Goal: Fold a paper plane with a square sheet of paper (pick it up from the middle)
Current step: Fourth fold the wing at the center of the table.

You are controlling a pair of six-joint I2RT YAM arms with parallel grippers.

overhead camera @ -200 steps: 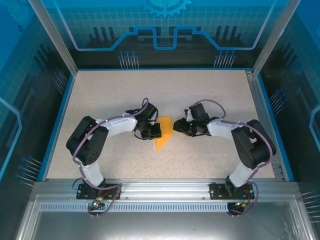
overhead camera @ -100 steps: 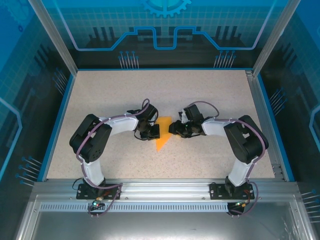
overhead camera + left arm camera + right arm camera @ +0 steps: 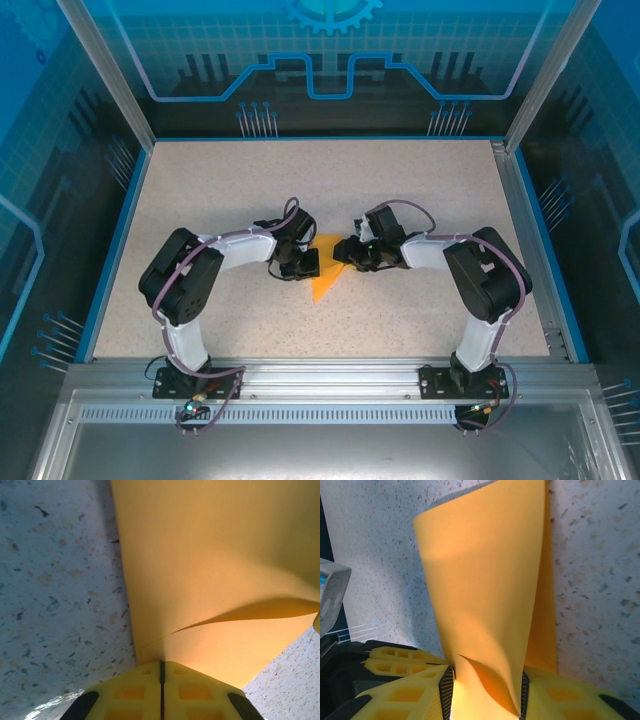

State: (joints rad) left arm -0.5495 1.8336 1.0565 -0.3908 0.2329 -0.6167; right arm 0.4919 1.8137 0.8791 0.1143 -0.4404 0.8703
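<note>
Item: orange-yellow paper [image 3: 322, 282], folded to a pointed shape, lying mid-surface [image 3: 220, 190] with one flap raised. Left gripper [image 3: 303, 262] touches the paper's left edge; its fingers [image 3: 130, 692] are clenched, pads meeting at a seam, tips against the lower layer. Right gripper [image 3: 350, 256] meets the paper's right side; its fingers [image 3: 405, 695] stand apart, straddling the curled flap. Cannot tell whether they press it.

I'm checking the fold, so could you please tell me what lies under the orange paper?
The paper rests on the speckled table, seen around its edges. A raised flap arches over a lower layer; anything beneath the middle is covered.
</note>
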